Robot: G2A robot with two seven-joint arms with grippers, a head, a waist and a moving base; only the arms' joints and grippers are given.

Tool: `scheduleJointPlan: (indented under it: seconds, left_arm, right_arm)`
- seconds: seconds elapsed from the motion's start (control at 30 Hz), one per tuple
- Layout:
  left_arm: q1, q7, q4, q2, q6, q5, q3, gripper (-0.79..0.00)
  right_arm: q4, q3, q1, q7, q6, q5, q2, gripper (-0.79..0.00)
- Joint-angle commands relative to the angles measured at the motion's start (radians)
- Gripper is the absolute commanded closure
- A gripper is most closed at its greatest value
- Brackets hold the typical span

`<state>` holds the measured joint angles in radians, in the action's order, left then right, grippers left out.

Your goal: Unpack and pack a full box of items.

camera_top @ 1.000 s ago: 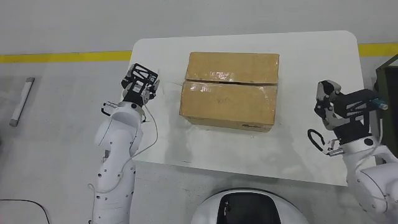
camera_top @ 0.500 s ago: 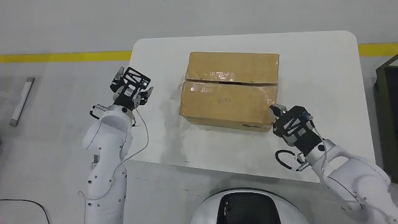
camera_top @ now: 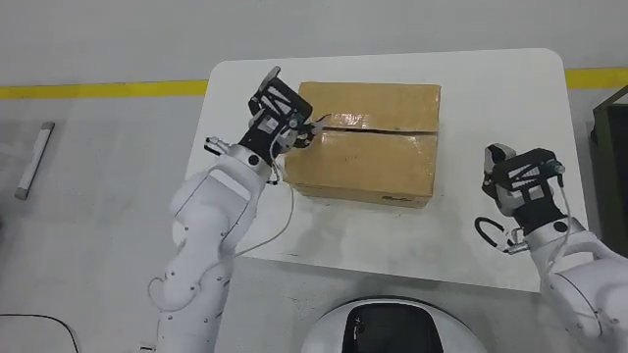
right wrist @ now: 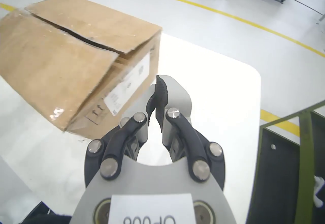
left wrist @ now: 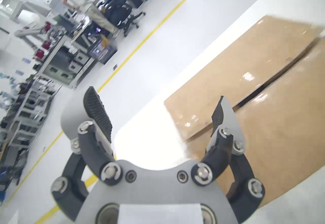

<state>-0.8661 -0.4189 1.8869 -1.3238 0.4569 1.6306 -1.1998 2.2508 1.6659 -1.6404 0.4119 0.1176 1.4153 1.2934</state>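
Brown cardboard takes up the middle of the white desk (camera_top: pixel 491 83): the box (camera_top: pixel 363 142) sits there shut, a little toward my left side, with its long sides running across the desk. Its two top flaps meet in a dark seam (camera_top: pixel 378 129) that runs the length of the lid, and shiny patches catch the light along it. At the end that faces my right arm the far flap stands slightly proud of the near one and leaves a narrow gap. A pale label (right wrist: pixel 127 85) is stuck to that end wall. My left jaws are spread wide and hold nothing. They are at the box's left end, where the seam reaches the edge. One fingertip (left wrist: pixel 223 113) lies over the lid just beside the seam, while the ribbed pad (left wrist: pixel 97 110) of the other finger stands off beyond the box's end. Whether that fingertip touches the cardboard I cannot tell. My right jaws are clenched on nothing, their dark pads (right wrist: pixel 160 92) pressed together. They hang over the bare right part of the desk, well apart from the box and nearer the front edge. A green metal frame (right wrist: pixel 292 159) stands just beside the desk on that side. A yellow line (camera_top: pixel 98 88) crosses the grey floor behind.
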Motion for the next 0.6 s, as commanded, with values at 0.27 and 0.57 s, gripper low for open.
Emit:
scheduleJointPlan:
  seconds: [0.27,0.57]
  left_arm:
    - [0.092,0.035,-0.126,-0.031,0.081,0.07,0.261,-0.785]
    - [0.131,0.105,-0.247,-0.034,0.041,0.217,0.285,-0.785]
  right_arm:
    - [0.038,0.091,-0.104,-0.024,-0.032,-0.01,-0.001,0.0]
    - [0.056,0.111,-0.152,-0.044,-0.034,-0.006,-0.001,0.0]
